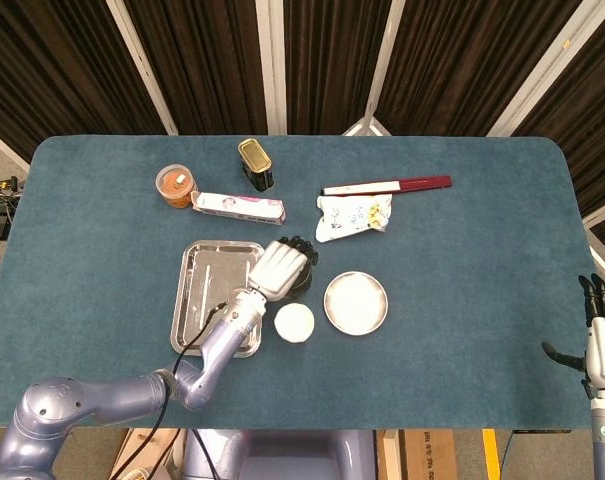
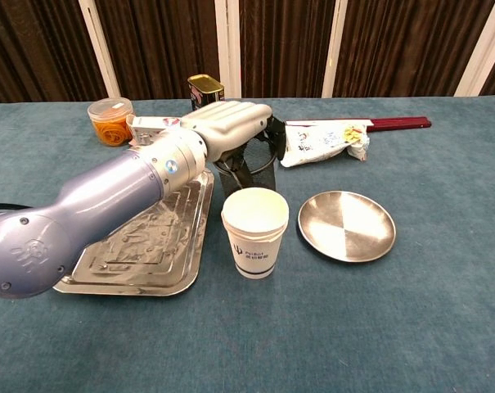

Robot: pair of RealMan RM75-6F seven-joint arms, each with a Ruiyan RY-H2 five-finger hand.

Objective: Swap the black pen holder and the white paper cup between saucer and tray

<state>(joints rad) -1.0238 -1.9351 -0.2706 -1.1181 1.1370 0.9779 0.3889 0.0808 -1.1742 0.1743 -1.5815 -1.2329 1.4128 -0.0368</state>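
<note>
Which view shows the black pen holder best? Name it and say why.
The chest view: the black pen holder shows its mesh wall from the side, with the left hand gripping it from above. In the head view the pen holder is mostly hidden beneath that hand.
</note>
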